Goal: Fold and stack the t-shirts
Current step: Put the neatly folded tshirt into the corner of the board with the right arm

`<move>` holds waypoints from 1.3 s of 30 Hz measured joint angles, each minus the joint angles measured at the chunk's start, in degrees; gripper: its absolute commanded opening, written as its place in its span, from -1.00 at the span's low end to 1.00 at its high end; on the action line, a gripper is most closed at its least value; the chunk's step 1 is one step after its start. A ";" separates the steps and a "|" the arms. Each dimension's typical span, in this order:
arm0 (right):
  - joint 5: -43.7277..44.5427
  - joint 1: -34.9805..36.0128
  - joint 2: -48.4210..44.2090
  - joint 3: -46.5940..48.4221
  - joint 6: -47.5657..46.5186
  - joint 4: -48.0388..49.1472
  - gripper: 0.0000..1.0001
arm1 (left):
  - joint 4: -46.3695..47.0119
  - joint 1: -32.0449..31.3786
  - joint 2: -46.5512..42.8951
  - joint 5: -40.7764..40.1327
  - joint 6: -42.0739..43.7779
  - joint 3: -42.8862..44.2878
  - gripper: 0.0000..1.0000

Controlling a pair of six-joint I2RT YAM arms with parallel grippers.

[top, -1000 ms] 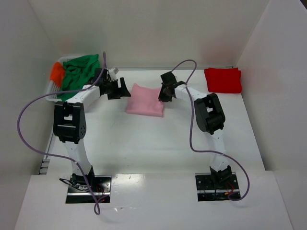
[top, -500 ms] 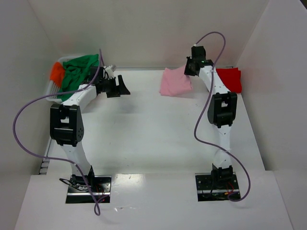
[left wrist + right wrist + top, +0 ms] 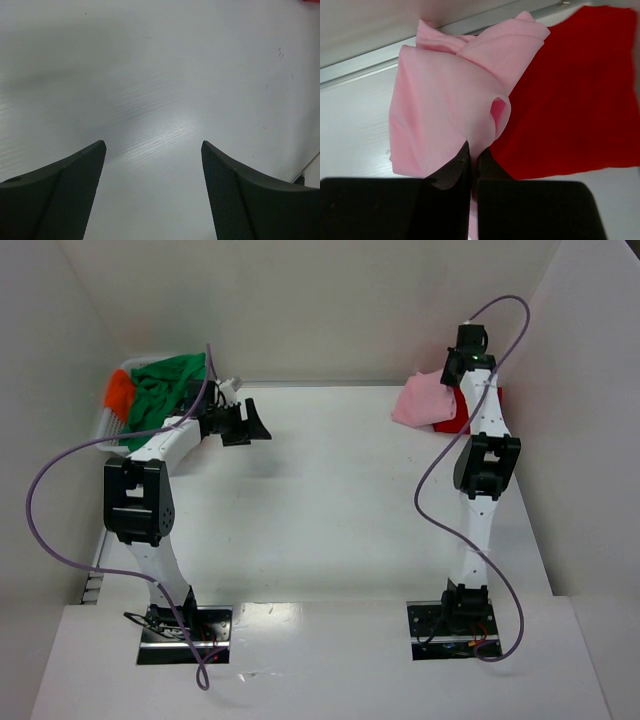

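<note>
My right gripper (image 3: 455, 370) is shut on the folded light pink t-shirt (image 3: 420, 400) and holds it in the air at the far right. In the right wrist view the pink t-shirt (image 3: 445, 100) hangs from my closed jaws (image 3: 474, 152) above the left part of the folded red t-shirt (image 3: 575, 95). The red t-shirt (image 3: 455, 424) lies flat at the far right and is mostly hidden in the top view. The green t-shirt (image 3: 165, 385) and the orange t-shirt (image 3: 119, 392) lie bunched at the far left. My left gripper (image 3: 255, 427) is open and empty over bare table (image 3: 152, 150).
A white basket (image 3: 108, 430) at the far left holds the green and orange shirts. White walls close the table at the back and both sides. Purple cables loop from both arms.
My right gripper has carried the pink t-shirt from the table's middle to the far right, over the red t-shirt. The left arm has stayed about where it was.
</note>
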 measured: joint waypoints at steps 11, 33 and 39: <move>5.73 -7.23 0.74 4.35 -1.44 -2.45 -1.00 | -1.38 0.00 0.00 0.22 -2.80 -0.11 0.67; 9.46 -11.52 4.90 8.61 -2.54 -2.32 -0.61 | -5.73 0.00 0.02 0.24 -4.72 1.18 0.67; 9.38 -12.22 6.71 8.61 -2.32 -2.23 0.61 | -6.03 0.00 0.28 0.31 -4.76 1.73 0.67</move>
